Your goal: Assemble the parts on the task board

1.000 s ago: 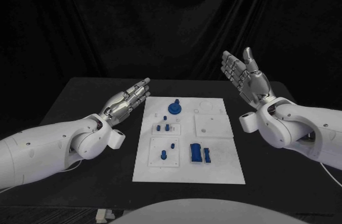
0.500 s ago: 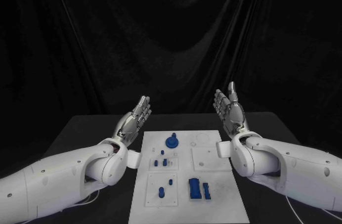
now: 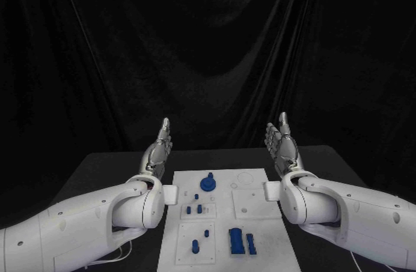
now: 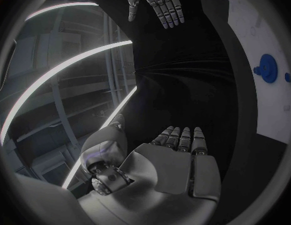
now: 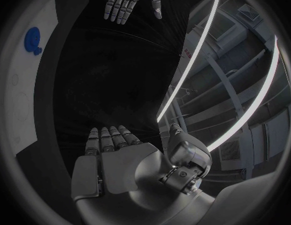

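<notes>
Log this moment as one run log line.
left hand: open, raised beside board | right hand: open, raised beside board | board: blue parts on it, untouched | stage: no grasp yet

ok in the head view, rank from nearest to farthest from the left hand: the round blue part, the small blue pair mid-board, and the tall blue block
1. Round blue part, at the board's far end, nearest the left hand.
2. Small blue pair, mid-board on the left side.
3. Tall blue block, at the board's near end, right of centre, farthest.
</notes>
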